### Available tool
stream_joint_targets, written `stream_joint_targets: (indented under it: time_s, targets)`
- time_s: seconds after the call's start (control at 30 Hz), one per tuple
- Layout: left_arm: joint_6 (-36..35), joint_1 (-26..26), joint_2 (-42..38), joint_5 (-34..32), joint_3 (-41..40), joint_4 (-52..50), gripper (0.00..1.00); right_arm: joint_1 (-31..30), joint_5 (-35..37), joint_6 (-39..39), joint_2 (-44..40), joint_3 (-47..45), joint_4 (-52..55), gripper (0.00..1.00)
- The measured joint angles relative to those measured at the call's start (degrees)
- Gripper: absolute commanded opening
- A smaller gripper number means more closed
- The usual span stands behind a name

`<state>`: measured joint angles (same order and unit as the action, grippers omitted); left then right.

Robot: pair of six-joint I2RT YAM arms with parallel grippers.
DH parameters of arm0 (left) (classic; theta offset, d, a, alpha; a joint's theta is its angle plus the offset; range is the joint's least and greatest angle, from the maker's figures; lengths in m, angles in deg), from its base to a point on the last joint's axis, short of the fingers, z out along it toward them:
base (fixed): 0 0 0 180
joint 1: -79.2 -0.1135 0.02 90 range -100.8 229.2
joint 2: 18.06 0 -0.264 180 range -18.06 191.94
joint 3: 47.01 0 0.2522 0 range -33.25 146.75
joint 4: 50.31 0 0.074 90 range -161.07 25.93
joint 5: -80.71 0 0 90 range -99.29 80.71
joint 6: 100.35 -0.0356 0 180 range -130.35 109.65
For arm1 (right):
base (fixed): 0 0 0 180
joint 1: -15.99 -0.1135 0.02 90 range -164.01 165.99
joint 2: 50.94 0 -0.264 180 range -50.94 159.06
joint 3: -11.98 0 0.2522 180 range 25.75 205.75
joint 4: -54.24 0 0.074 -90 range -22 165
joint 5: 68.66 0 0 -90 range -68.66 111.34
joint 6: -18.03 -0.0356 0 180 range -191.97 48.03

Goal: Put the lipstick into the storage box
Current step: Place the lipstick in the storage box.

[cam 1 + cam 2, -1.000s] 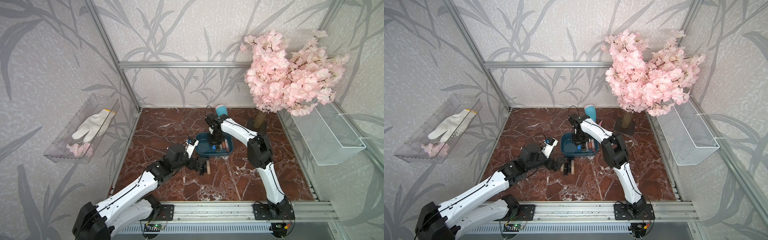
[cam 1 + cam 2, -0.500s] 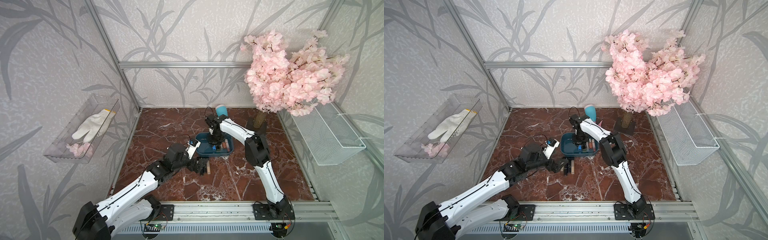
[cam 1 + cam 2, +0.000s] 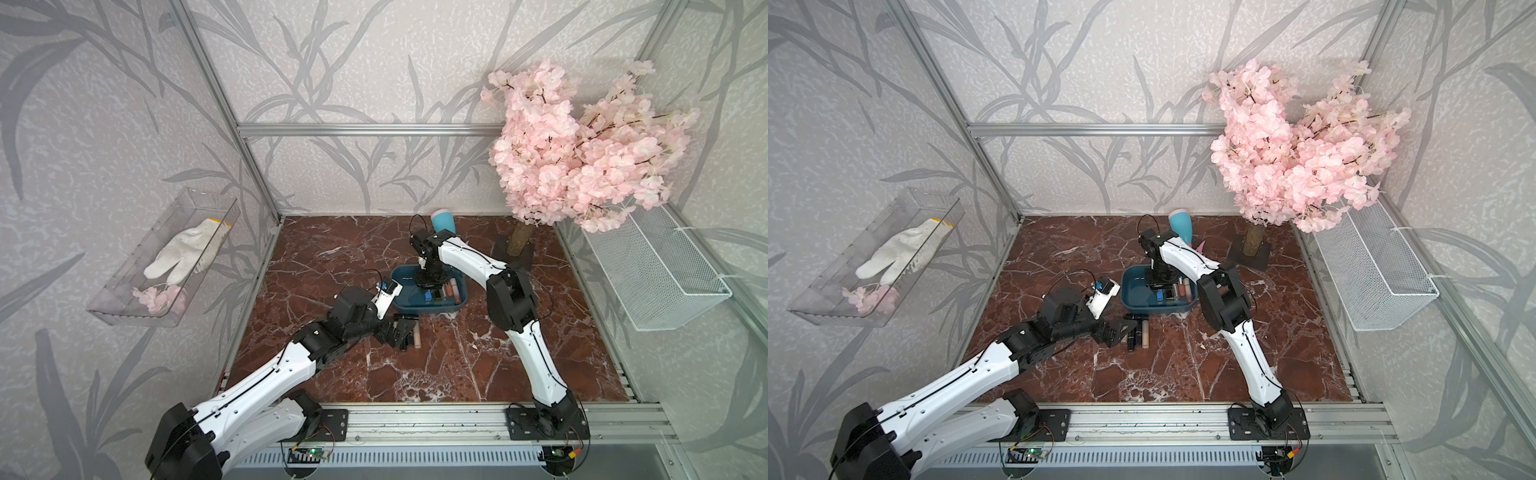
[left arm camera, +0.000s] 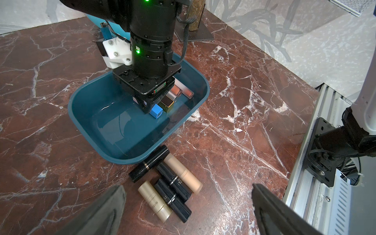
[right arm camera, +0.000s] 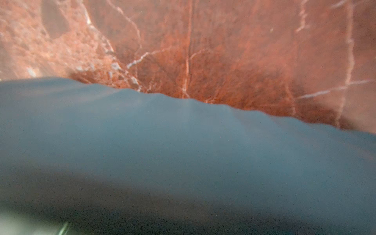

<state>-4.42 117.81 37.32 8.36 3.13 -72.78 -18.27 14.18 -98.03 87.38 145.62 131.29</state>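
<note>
Hovering left gripper (image 4: 187, 186): jaws spread wide, one dark finger either side of the loose bunch below, touching none of it.
Right gripper (image 4: 147, 107): pointing straight down inside the storage box (image 4: 81, 120), jaws nearly closed, tips right at the blue lipstick (image 4: 156, 112). Honestly can't tell if pinching it or just sitting on it.
Lipsticks in box: four showing, side by side at the end nearer the right arm's base. That's the blue lipstick, one black-and-gold (image 4: 167, 101), one silvery with a brown end (image 4: 175, 92) and one coral (image 4: 187, 92). Anything under the gripper is hidden.
Lipsticks on table: five, bunched just outside the box wall. Three black (image 4: 149, 163) (image 4: 174, 180) (image 4: 173, 200), two beige (image 4: 184, 174) (image 4: 154, 201).
Right wrist view: just blurry teal wall against marble, no help.
Table (image 3: 457, 365): red-brown marble, box about mid-table.
Back edge: one light blue cup (image 3: 444, 220), tipped over.
Corner: one pink blossom tree (image 3: 582, 158).
Side walls: one clear tray (image 3: 137, 320) with one white glove (image 3: 183, 253) and a few pink petals (image 3: 160, 297); one white wire basket (image 3: 665, 286) on the opposite side.
</note>
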Motion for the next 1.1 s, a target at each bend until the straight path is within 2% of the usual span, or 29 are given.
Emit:
stream_joint_targets:
  time_s: [0.37,0.83,1.1]
  targets:
    - [0.0,0.0,-1.27,-0.07,-0.02,-0.74,1.0,0.0,0.04,-0.52,-0.02,-0.24,-0.28,0.36]
    - [-0.02,0.0,-2.58,-0.39,-0.11,-0.79,1.0,-0.02,0.07,-1.6,-1.4,-1.46,-0.94,0.38]
    - [0.24,0.0,-3.52,-0.87,-0.24,-0.61,1.0,-0.02,-0.79,-2.62,-8.5,-1.9,-0.2,0.38]
